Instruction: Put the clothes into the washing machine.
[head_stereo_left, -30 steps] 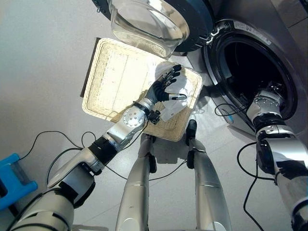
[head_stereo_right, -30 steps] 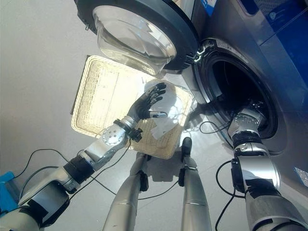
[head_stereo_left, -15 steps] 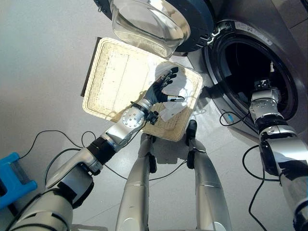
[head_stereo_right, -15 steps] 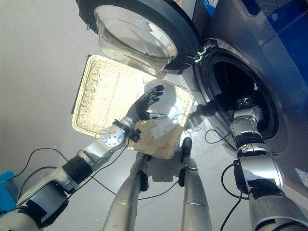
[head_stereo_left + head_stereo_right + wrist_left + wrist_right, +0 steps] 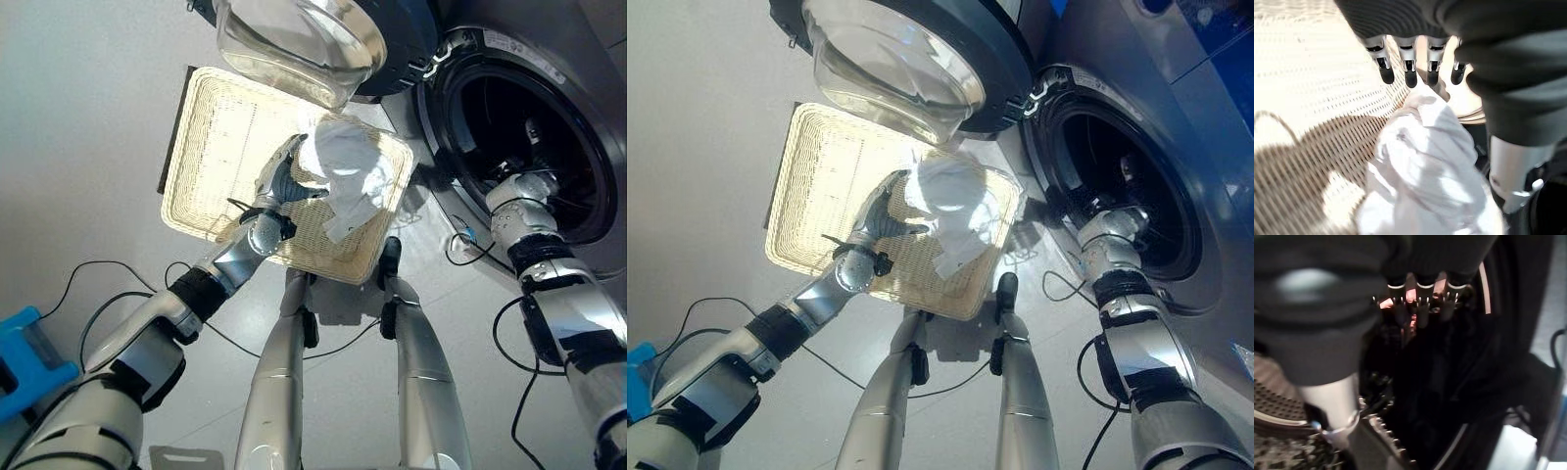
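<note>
One white cloth (image 5: 345, 176) lies bunched in the basket by the left hand (image 5: 284, 184), whose fingers (image 5: 1408, 73) are spread wide. Its loose end lies toward the basket's near corner, so its long axis runs from fingers to that corner. The drum (image 5: 529, 127) lies well off to the right of those fingers, past the basket rim. The right hand (image 5: 1420, 308) is nearer, inside the drum mouth; its fingers are wide open
</note>
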